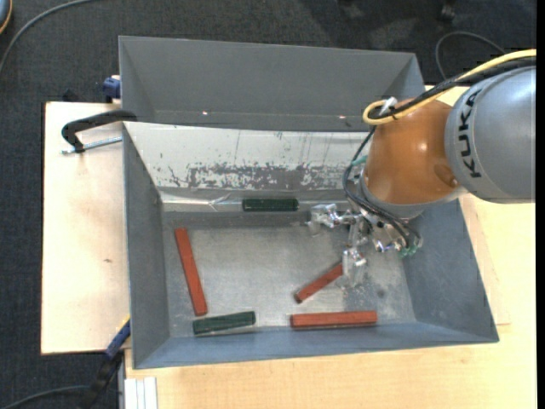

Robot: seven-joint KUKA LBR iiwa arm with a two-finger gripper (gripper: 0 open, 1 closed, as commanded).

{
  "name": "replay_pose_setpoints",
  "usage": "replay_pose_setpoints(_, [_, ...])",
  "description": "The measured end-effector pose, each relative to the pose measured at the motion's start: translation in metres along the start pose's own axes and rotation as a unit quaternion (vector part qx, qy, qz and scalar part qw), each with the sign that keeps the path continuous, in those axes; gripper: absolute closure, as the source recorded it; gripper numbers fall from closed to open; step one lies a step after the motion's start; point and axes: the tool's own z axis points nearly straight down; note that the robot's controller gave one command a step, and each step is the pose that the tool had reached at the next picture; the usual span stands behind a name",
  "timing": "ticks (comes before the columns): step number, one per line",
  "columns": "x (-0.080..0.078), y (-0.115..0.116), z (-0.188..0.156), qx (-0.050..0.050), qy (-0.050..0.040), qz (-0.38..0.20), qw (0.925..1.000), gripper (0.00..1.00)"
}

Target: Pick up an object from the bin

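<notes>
Pincer (354, 267): lowered into grey bin (264, 83); how far open cannot be told.
Small red bar (318, 287): tilted, upper end at pincer tip; hold not confirmed.
Long red bar (333, 319): just nearward of pincer.
Dark green bar (270, 204): left of pincer, farther back.
Second red bar (191, 271), second green bar (223, 323): well left of pincer.

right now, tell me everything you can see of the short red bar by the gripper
The short red bar is a slim, matte stick, perhaps plastic or wood. It lies slanted on the bin floor right of the middle, lower left end toward the front wall, upper right end meeting the gripper. Whether it is gripped cannot be told. A longer red bar lies in front, apart.
</notes>
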Motion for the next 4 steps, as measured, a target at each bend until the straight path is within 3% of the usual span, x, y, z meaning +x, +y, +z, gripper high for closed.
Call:
replay_pose_setpoints(1, [0.01, -0.006, 0.002, -0.001, 0.0037, -0.075, 0.9972, 0.0])
replay_pose_setpoints(2, [0.013, 0.009, 0.033, -0.002, 0.0055, -0.114, 0.9934, 0.0])
replay_pose_setpoints(3, [0.012, 0.009, 0.033, -0.002, 0.0043, -0.114, 0.9935, 0.0])
replay_pose_setpoints(4, [0.012, 0.009, 0.033, -0.002, 0.0043, -0.114, 0.9935, 1.0])
